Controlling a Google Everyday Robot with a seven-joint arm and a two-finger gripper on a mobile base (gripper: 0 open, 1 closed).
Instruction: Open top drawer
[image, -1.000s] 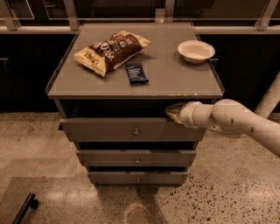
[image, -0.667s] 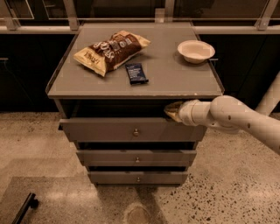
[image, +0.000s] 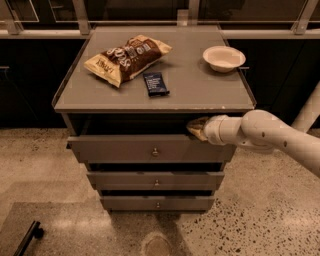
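Observation:
The top drawer (image: 125, 149) is the widest grey drawer of the cabinet, with a small round metal knob (image: 155, 151) at its centre. It stands pulled out a little, with a dark gap under the cabinet top. My gripper (image: 196, 128) reaches in from the right on a white arm (image: 260, 132). It sits at the top right edge of the drawer front, at the gap.
Two narrower grey drawers (image: 156, 180) (image: 157, 202) sit below. On the cabinet top (image: 200, 92) lie a chip bag (image: 127, 57), a dark snack bar (image: 156, 83) and a white bowl (image: 223, 58). A railing runs behind. A dark object (image: 29, 237) lies on the floor at lower left.
The gripper and arm have barely shifted. The drawer stays slightly open as before.

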